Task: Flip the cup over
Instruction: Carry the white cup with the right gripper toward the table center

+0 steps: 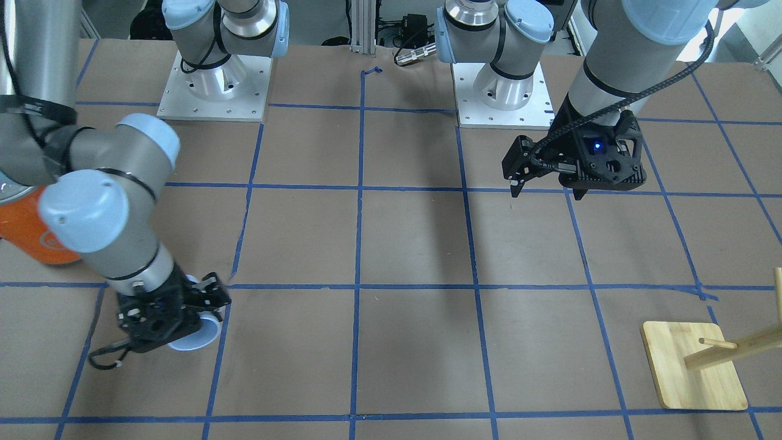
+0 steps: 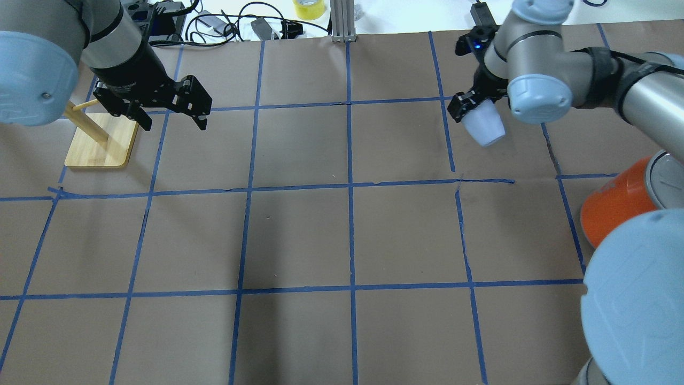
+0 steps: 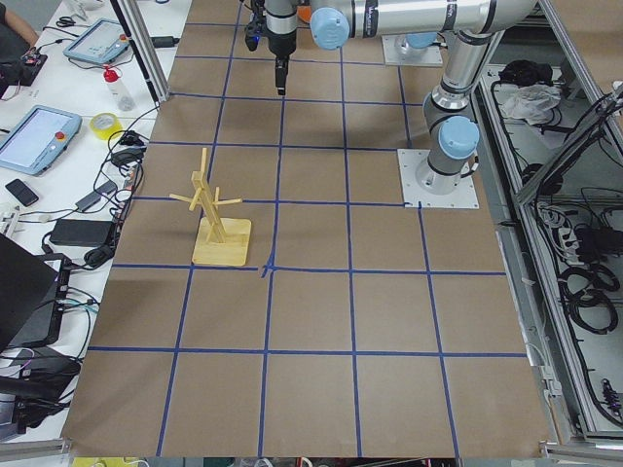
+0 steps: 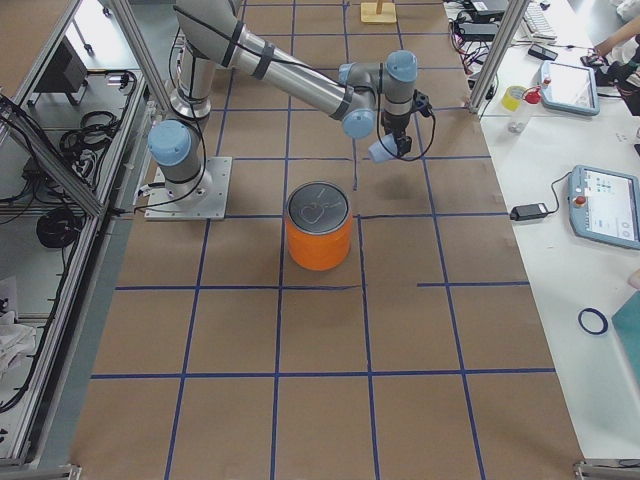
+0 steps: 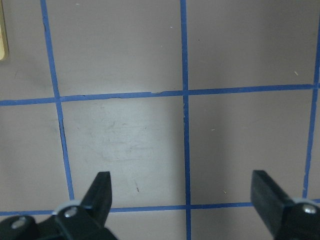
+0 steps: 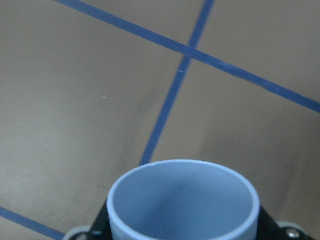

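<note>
We see the right gripper (image 2: 472, 110) clamped on the cup (image 2: 485, 127), holding it tilted above the table (image 2: 347, 235), well apart from the orange can (image 4: 320, 245). The cup's bluish inside is empty, while the upright can's silver lid hides its contents. The left gripper (image 2: 174, 125) hangs with its fingers spread, holding nothing.

The left pincer (image 5: 180, 174) gapes wide above the brown table (image 5: 240, 45) crossed by blue tape lines (image 5: 184, 50).
</note>
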Available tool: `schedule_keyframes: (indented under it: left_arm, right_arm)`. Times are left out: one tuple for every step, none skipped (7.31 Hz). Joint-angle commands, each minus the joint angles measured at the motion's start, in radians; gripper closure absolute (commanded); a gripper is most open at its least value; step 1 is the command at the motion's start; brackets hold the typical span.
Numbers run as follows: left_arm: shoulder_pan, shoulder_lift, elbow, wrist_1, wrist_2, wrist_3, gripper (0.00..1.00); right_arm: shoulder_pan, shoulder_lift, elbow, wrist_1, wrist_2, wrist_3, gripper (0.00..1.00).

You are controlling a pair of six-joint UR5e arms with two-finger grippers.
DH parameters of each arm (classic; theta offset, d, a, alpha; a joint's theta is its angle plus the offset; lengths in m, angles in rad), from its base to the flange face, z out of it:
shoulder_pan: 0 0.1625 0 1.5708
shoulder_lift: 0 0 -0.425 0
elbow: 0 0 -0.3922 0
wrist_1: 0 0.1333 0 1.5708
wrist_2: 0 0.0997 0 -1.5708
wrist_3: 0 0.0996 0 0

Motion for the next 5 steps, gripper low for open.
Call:
schedule_keyframes:
  left_arm:
    - [0.002,0.0,0.003,-0.002,0.0,0.002,0.0]
    - [0.02,0.002,0.003,-0.003,0.0,0.009,0.0]
    - [0.04,0.003,0.005,-0.003,0.002,0.024,0.0]
    - [0.038,0.003,0.002,-0.003,0.0,0.025,0.0]
    - [0.04,0.003,0.0,-0.003,0.0,0.025,0.0]
  right_arm:
    - [0.209,0.022,-0.004,-0.018,0.0,-0.018,1.0]
    - [0.304,0.053,-0.004,-0.074,-0.008,-0.02,1.0]
    - [0.36,0.108,-0.007,-0.211,-0.008,-0.026,1.0]
    - [0.398,0.14,-0.007,-0.261,-0.008,-0.094,1.0]
    - [0.426,0.137,-0.009,-0.26,-0.009,-0.128,1.0]
